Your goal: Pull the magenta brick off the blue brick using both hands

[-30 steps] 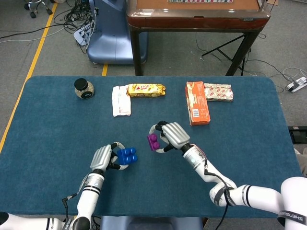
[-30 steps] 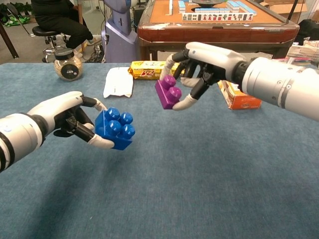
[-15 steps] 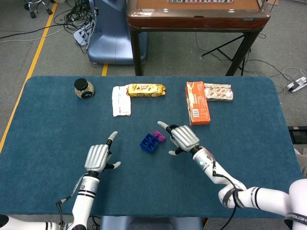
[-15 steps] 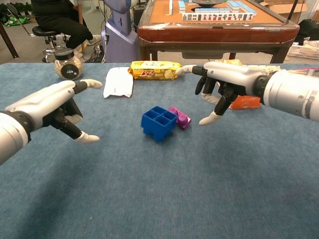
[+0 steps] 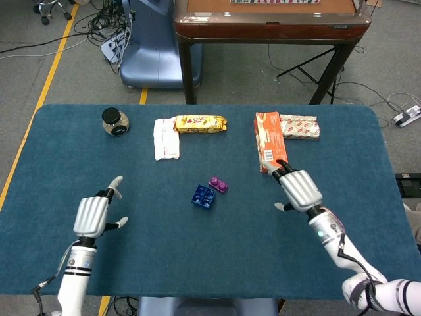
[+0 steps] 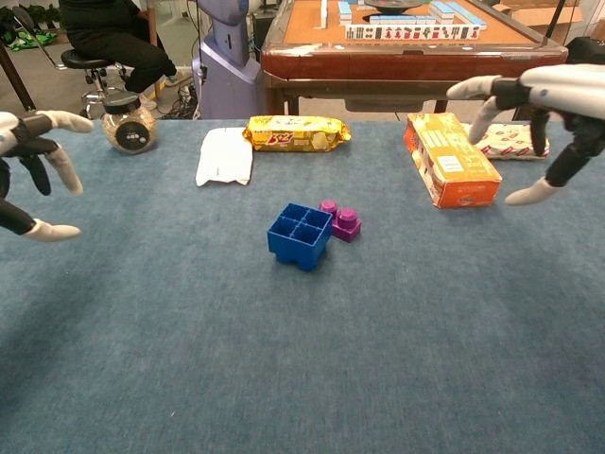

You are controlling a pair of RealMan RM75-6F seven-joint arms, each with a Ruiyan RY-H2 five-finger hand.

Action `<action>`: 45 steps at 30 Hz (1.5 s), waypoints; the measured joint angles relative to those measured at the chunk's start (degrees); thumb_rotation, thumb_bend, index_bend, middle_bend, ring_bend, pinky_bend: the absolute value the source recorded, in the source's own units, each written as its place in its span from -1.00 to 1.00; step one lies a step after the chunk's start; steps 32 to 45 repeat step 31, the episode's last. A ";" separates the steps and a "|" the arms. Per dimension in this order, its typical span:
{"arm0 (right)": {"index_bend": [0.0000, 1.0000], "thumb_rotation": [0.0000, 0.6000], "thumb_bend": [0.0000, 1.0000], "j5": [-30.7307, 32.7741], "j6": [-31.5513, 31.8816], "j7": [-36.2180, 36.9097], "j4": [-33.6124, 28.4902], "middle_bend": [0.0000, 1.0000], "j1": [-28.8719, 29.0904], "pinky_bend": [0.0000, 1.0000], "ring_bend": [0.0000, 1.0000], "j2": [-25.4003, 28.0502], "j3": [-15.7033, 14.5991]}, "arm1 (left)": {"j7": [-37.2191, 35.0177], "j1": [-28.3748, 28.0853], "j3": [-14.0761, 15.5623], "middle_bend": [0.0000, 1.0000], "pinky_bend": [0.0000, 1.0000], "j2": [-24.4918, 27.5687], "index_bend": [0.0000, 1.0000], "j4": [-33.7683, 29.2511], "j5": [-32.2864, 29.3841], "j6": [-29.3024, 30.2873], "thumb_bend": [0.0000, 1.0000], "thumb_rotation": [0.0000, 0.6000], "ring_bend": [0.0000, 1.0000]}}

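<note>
Both hands have drawn apart to the table's outer sides since half a second ago, while the two bricks remain where they lay mid-table. Blue cloth covers the table (image 5: pixel 197 263), which stands on a grey floor with a yellow line and loose cables to the far left. Behind it stands a wooden mahjong table (image 6: pixel 397 43) with tiles on top, beside a blue-grey machine base (image 5: pixel 148 46); a seated person in dark clothes (image 6: pixel 104 38) shows at the chest view's top left.

On the cloth, an orange box (image 5: pixel 270 150) lies toward the right, a red-and-white packet (image 5: pixel 299 126) just beyond it. A white folded cloth (image 5: pixel 166 139) and a yellow snack packet (image 5: pixel 199 123) lie touching at the far middle, a dark-lidded jar (image 5: pixel 115 121) further left.

Left hand (image 5: pixel 93 214): fingers spread, holding nothing, near the left edge. Right hand (image 5: pixel 299 189): fingers spread, holding nothing, just in front of the orange box.

Blue brick (image 5: pixel 204 195): hollow side up, mid-table. Magenta brick (image 5: pixel 218 184): detached, lying just beside the blue one at its far right corner; whether they touch cannot be told.
</note>
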 measured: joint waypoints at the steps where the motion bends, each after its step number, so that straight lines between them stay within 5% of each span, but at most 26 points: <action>1: -1.00 1.00 -1.00 -0.58 1.50 -0.26 -0.21 -0.43 -1.05 -0.06 -0.34 0.57 -0.34 | -1.15 0.23 0.69 -0.42 -0.13 1.37 -0.67 0.29 1.18 -0.49 -1.00 1.00 -0.43; 12: -1.00 1.00 -1.00 -5.23 13.77 -0.32 -2.30 -0.43 -12.32 -0.14 -0.39 6.93 -4.14 | -8.31 6.07 6.78 -0.49 -0.22 11.79 -0.60 8.81 14.48 0.50 -1.00 1.00 -0.54; 25: -0.90 1.00 -1.00 -6.97 20.63 1.43 -0.94 -0.43 -23.26 -0.19 -0.42 9.71 -7.59 | -15.23 13.09 6.03 -0.49 -0.23 18.01 -0.55 7.43 11.31 2.53 -1.00 1.00 -0.54; 45: -0.89 1.00 -1.00 -8.59 21.78 1.73 -0.94 -0.43 -24.95 -0.19 -0.42 9.99 -7.07 | -13.06 14.30 5.78 -0.49 -0.23 18.14 -0.55 10.03 10.84 1.01 -1.00 1.00 -0.54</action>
